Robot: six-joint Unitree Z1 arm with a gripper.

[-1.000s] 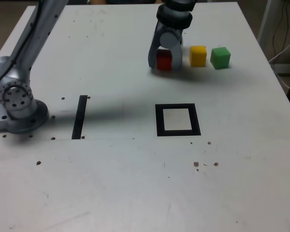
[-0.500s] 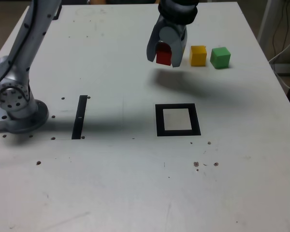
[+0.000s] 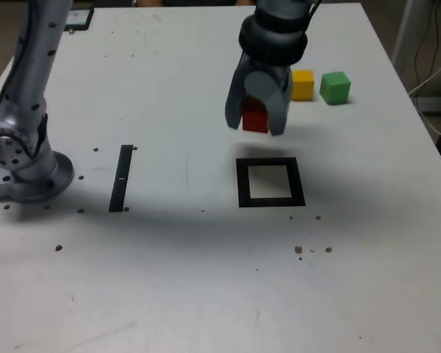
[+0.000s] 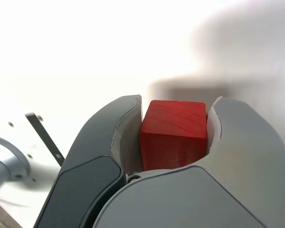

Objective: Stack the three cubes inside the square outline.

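With the hand [image 3: 254, 129] in mind first: closed, pinching the red block [image 4: 173, 133] between both fingers, block sitting deep in the grip in the wrist view. Lifted off the table since a second ago, then carried away from beside the yellow one and towards the black square [image 3: 272, 202]. Now held in the air, seen just above the square's top edge in the exterior view, with shadow falling near that edge.

Meaning for the task: picked up, in transit, not yet placed. Judged an early stage, with nothing set inside the square so far. To do next, probably: move a little further over the square, centre, lower flat, then release. To watch: landing on the frame or tilting at release, either likely to spoil the base of a stack.

Unmoved, both beyond the square towards the exterior view's upper right: yellow block [image 3: 303, 84], partly hidden by the hand, and, further right, green block [image 3: 336, 88]. To be fetched later.
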